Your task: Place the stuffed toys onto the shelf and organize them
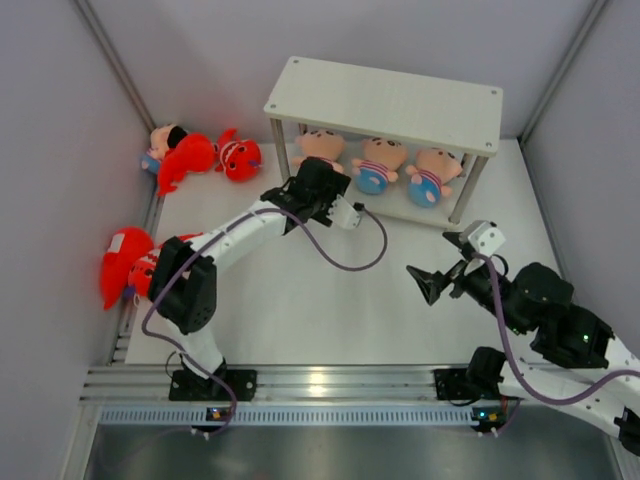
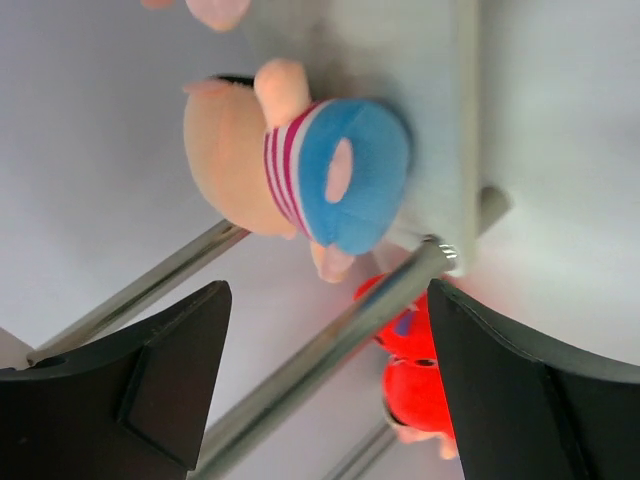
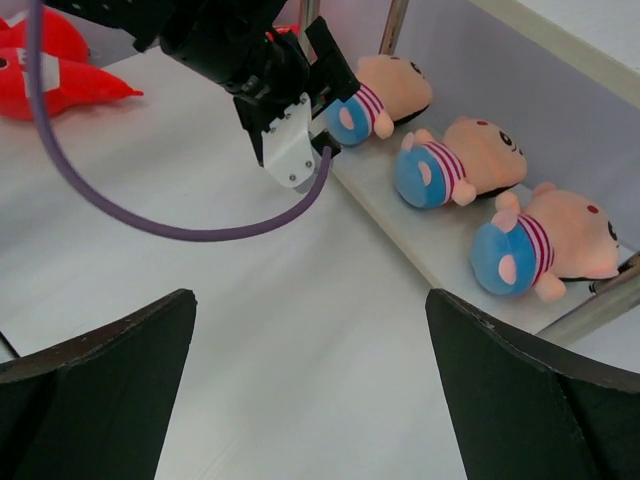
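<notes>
An off-white two-tier rectangular shelf with thin silver metal legs (image 1: 385, 100) is seen at the 12 to 1 o'clock end of the white counter (image 1: 300, 320). Three peach-skinned plush dolls in striped shirts and blue bottoms are laid side by side on its lower tier, blue bottoms turned toward the arms: the left doll (image 1: 322, 148), the middle doll (image 1: 378, 163) and the right doll (image 1: 432, 175).

At 10 o'clock, near the left wall, two bright red plush sharks (image 1: 185, 158) (image 1: 238, 158) are found touching each other. A fourth peach doll (image 1: 160, 140) is partly covered by the nearer-to-wall shark. At 9 o'clock a further red plush toy (image 1: 122, 265) is partly hidden behind the left arm.

The left end effector (image 1: 315, 175) is held just at 6 o'clock of the left doll, beside the shelf's front-left leg. Its fingers are spread wide and nothing is gripped. In the left wrist view the doll lies beyond the fingertips on the lower tier, and a silver leg (image 2: 330, 345) crosses the gap.

The right end effector (image 1: 422, 282) is held over bare counter at about 4 o'clock, well apart from the shelf. Its fingers are also spread wide and nothing is held.
</notes>
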Robot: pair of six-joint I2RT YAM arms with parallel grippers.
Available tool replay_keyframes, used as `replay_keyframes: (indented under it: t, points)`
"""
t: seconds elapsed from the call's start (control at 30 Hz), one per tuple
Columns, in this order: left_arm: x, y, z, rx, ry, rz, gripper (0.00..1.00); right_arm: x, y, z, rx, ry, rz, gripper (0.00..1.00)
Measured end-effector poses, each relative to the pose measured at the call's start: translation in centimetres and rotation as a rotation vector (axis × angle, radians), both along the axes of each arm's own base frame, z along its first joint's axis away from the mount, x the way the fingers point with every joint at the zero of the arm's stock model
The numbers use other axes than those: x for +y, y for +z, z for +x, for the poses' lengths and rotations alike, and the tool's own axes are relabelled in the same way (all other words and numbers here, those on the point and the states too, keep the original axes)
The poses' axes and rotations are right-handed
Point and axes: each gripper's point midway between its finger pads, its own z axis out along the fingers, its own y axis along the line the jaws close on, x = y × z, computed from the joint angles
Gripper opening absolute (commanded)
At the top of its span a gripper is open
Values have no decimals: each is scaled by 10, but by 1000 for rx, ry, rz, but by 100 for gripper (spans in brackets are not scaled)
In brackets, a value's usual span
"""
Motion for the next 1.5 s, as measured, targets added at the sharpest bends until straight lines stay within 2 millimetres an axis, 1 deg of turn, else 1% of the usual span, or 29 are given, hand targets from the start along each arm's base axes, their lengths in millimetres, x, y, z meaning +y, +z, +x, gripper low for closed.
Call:
replay_keyframes:
  t: [0.1, 0.13, 0.2, 0.23, 0.27, 0.3, 0.33, 0.4, 0.43, 0.5, 0.53, 0.57, 0.6, 0.67, 0.77, 0.8, 0.83, 0.87, 0.97, 1.03, 1.1, 1.13, 1.2, 1.27, 1.3, 1.37, 1.4, 1.43, 1.5]
  points:
    - [-16, 10, -46, 91, 7, -58, 85, 12, -10, 5, 40, 7, -35, 100]
    - [-22, 13, -65, 120, 9, -86, 85, 17, -13, 6, 53, 10, -45, 99]
    - [-27, 19, -97, 172, 15, -133, 91, 23, -20, 8, 74, 22, -62, 99]
    - [-27, 24, -114, 200, 30, -167, 92, 26, -21, 7, 80, 30, -65, 99]
    - [-26, 29, -127, 222, 48, -197, 94, 28, -22, 7, 87, 38, -65, 99]
    - [-22, 36, -139, 238, 75, -232, 94, 30, -23, 6, 92, 48, -67, 99]
    - [-15, 42, -146, 245, 121, -260, 94, 32, -24, 5, 95, 56, -65, 99]
    - [8, 49, -155, 247, 235, -295, 94, 35, -24, 4, 101, 71, -60, 100]
    - [21, 50, -157, 244, 301, -299, 95, 37, -24, 3, 103, 77, -59, 99]
    - [50, 43, -161, 242, 454, -286, 96, 43, -25, 3, 110, 100, -61, 99]
    - [66, 36, -163, 253, 531, -275, 98, 47, -26, 3, 115, 109, -63, 99]
    - [80, 28, -166, 277, 594, -266, 98, 51, -27, 3, 121, 120, -65, 99]
    - [99, 21, -168, 306, 681, -263, 98, 54, -28, 3, 127, 127, -71, 99]
    - [140, 15, -166, 334, 869, -299, 96, 61, -28, 4, 135, 146, -80, 99]
    - [213, 17, -157, 332, 1163, -429, 98, 71, -27, 5, 147, 168, -91, 99]
    - [231, 18, -156, 334, 1237, -487, 98, 74, -28, 6, 153, 172, -98, 99]
    - [261, 19, -157, 320, 1337, -532, 98, 77, -28, 6, 157, 177, -101, 99]
    - [287, 18, -160, 314, 1422, -576, 98, 80, -30, 8, 163, 179, -110, 99]
    - [344, 14, -176, 306, 1607, -672, 98, 89, -34, 10, 183, 194, -131, 99]
    - [375, 7, -191, 298, 1708, -704, 98, 96, -39, 12, 198, 202, -149, 99]
    - [394, -4, -204, 308, 1769, -714, 98, 101, -42, 15, 210, 205, -164, 99]
    - [399, -11, -209, 319, 1787, -707, 98, 104, -43, 16, 215, 206, -170, 99]
    - [402, -31, -217, 368, 1804, -682, 98, 110, -45, 18, 224, 210, -180, 99]
    - [400, -52, -220, 442, 1802, -660, 98, 115, -47, 21, 231, 214, -189, 99]
    - [399, -59, -219, 470, 1804, -656, 98, 118, -48, 22, 235, 215, -194, 99]
    - [402, -77, -211, 508, 1812, -650, 98, 123, -51, 25, 245, 217, -205, 99]
    - [405, -86, -208, 524, 1820, -653, 95, 126, -52, 26, 249, 218, -210, 99]
    - [409, -96, -205, 541, 1836, -656, 86, 128, -52, 27, 252, 219, -214, 99]
    - [415, -110, -207, 575, 1870, -657, 75, 131, -54, 29, 257, 219, -221, 99]
